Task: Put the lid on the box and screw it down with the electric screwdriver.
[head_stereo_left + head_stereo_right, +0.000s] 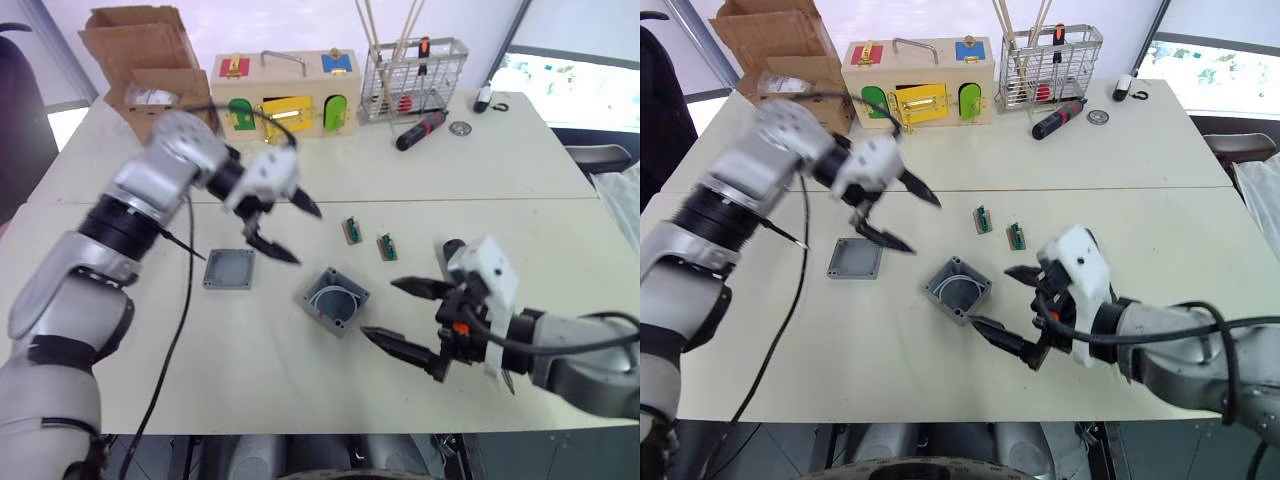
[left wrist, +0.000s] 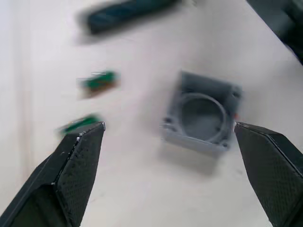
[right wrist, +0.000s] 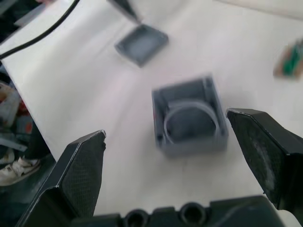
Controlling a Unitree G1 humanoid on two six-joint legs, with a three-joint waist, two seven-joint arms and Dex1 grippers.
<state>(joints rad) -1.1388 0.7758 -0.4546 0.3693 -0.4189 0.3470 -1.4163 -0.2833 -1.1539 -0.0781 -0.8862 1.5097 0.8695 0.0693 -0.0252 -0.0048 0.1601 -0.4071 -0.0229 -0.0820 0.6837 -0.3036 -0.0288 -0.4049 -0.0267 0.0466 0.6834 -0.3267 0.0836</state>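
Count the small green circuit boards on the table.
2: one green board beyond the box, another green board just to its right. Neither gripper touches them.

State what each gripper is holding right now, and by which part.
Nothing is held. The left gripper hangs open above the table, beside the lid; the right gripper is open, just short of the box.

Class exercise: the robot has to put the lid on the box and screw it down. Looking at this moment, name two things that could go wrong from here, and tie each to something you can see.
1. The small square grey box sits skewed on the white table, with the open right gripper close beside it; a sideways approach might push it instead of grasping it.
2. A white wire loop is coiled inside the box. If it rides up, the flat grey lid, lying apart beside the open left gripper, could pinch it or sit unevenly.
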